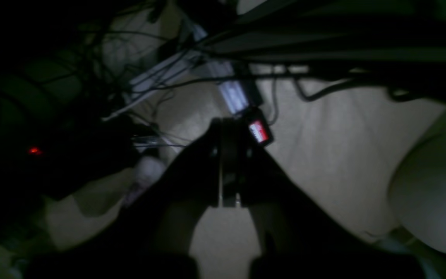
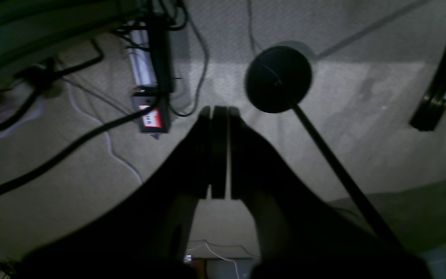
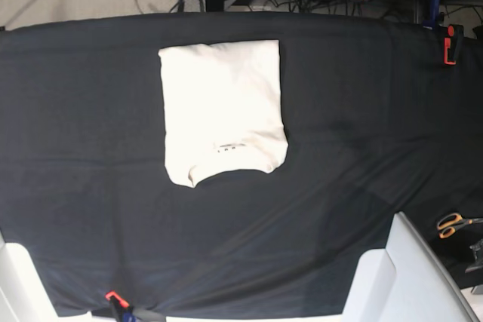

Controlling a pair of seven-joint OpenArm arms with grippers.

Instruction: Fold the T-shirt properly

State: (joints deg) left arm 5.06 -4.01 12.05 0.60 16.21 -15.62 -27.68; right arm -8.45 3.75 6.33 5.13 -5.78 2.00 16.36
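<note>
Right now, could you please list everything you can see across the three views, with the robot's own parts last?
T-shirt: one, cream, folded to a rectangle, upper middle of the table.
Table cloth: one, black, covering the table.
Scissors: one pair, orange handles, beside the table at the base view's right edge.
Clamps: two, orange, one at the top right, one at the bottom edge.
Round stand base: one, black, on the carpet.
Power strip: one, pale, on the carpet among cables.
Left gripper: one, black, jaws together, over the floor.
Right gripper: one, black, jaws together, over the floor.
</note>
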